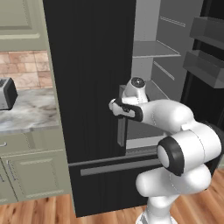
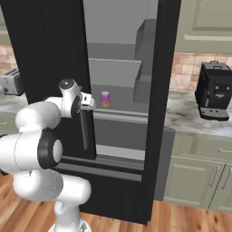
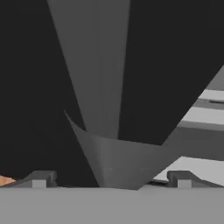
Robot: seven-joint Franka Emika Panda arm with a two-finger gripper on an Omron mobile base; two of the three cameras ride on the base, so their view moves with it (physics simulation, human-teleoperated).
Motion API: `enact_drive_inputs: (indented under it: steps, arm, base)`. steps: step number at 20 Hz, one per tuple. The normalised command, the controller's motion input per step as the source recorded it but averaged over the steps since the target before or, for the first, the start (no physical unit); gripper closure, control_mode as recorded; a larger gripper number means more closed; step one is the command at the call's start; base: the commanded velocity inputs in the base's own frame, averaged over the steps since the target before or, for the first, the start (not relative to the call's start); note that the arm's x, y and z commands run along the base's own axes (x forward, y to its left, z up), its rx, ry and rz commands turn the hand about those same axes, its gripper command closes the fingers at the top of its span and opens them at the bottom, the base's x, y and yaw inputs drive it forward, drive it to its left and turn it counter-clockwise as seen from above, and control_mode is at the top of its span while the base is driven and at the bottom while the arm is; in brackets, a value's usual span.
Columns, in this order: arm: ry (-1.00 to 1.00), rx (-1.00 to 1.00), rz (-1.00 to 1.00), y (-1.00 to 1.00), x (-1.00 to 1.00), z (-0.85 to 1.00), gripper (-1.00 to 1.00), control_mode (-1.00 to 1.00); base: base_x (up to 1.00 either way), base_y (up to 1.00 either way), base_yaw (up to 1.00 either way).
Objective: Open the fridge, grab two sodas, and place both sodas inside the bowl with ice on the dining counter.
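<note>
We see the fridge (image 1: pixel 92 65), tall and black, standing between pale green cabinets (image 1: pixel 26 175), its left door shut and its right door swung wide, so the light grey shelved interior (image 2: pixel 115 72) lies open to us. A long grey vertical handle (image 1: pixel 121 127) runs down the edge of the shut left door, and a bottom drawer (image 1: pixel 109 166) with its own grey bar sits below. On a middle shelf stands one pink soda can (image 2: pixel 105 99), small against the shelf (its marking is too small to read). In the left base view the shelves on the inside of the open door (image 1: pixel 205 65) are cut off at the right edge.

The gripper (image 3: pixel 111 177) is right at the left door's handle, its jaws spread wide with nothing between them that we can call gripped; in the hand view the handle (image 3: pixel 98 87) rises close between the two fingertips (image 3: pixel 41 178). Whether the fingers touch it we cannot tell. From the base views the gripper (image 2: pixel 87 102) is visible at the handle.

A toaster (image 1: pixel 6 93) sits on the far-left wall counter (image 1: pixel 30 113), partly cropped, and a black coffee machine (image 2: pixel 215 90) stands on the counter (image 2: pixel 190 118) to the right.
</note>
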Motion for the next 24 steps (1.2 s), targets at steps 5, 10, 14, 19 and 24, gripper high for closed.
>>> enact_drive_inputs:
  steps: [5,10,14,19,24]
  arm:
    - [-0.03,0.02,0.00,0.01,0.40,-0.22,-1.00,-1.00]
    - [-0.01,0.04,0.00,0.05,0.55,-0.19,1.00,-1.00]
    - [0.00,0.00,0.00,0.06,0.34,-0.14,1.00,-1.00]
    - [0.00,0.00,0.06,0.17,-0.29,-0.03,1.00,-1.00]
    - [-0.02,0.00,0.04,0.39,-0.97,0.00,1.00,-1.00]
  base:
    - [0.00,0.00,0.00]
    - [0.00,0.00,0.00]
    - [0.00,0.00,0.00]
    - [0.00,0.00,0.00]
    - [0.00,0.00,0.00]
